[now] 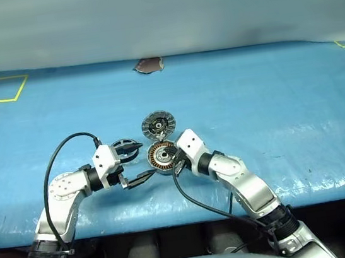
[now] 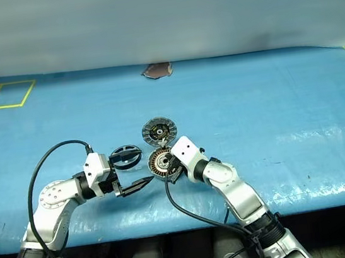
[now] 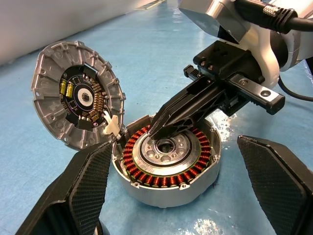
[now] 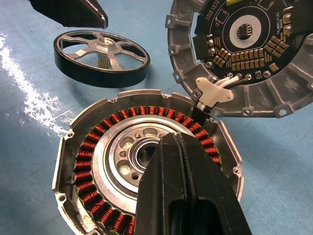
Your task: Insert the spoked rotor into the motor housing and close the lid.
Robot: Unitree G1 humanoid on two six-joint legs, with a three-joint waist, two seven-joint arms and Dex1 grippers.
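I see the blue plastic-covered table (image 1: pixel 272 109) spanning the head view, with the work clustered at its centre. My right gripper (image 1: pixel 175 160), two black fingers pressed together on nothing, hangs with its tips over the central hub of the motor housing (image 1: pixel 161 155), a short round silver metal cup ringed with copper-orange windings. From the right wrist view I can't tell whether the tips touch the hub or hover just above it. My left gripper (image 1: pixel 136 163) stands wide and empty just left of the housing, its fingers flanking it in the left wrist view.

The lid (image 1: pixel 158 126), a round grey ribbed metal disc carrying a circuit board, stands swung open just above the housing in the frame, joined at the rim by a white tab and thin wires. The spoked rotor (image 1: pixel 124 147), a flat silver wheel with a dark outer band, lies on the table to the upper left of the housing, beside my left gripper's upper finger.

My worry: if the shut right fingers press or drag, they could scrape the windings or shove the housing and strain those lid wires. The rotor could also go in tilted and jam against the windings.
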